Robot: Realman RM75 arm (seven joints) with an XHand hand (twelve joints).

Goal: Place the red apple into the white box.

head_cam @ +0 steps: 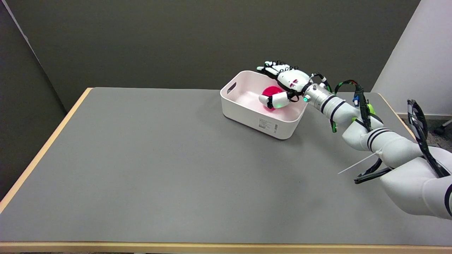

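Apple: red, inside the box toward its right side, low against the floor; whether it rests there cannot be told.
Box: white, far right of the table, handle slot on its left wall.
Right hand: reaches over the box's far-right rim, thumb in front of the apple, fingers spread behind; probably placed so as to set it down. Grasp or release cannot be told. The thumb hides part of the apple.
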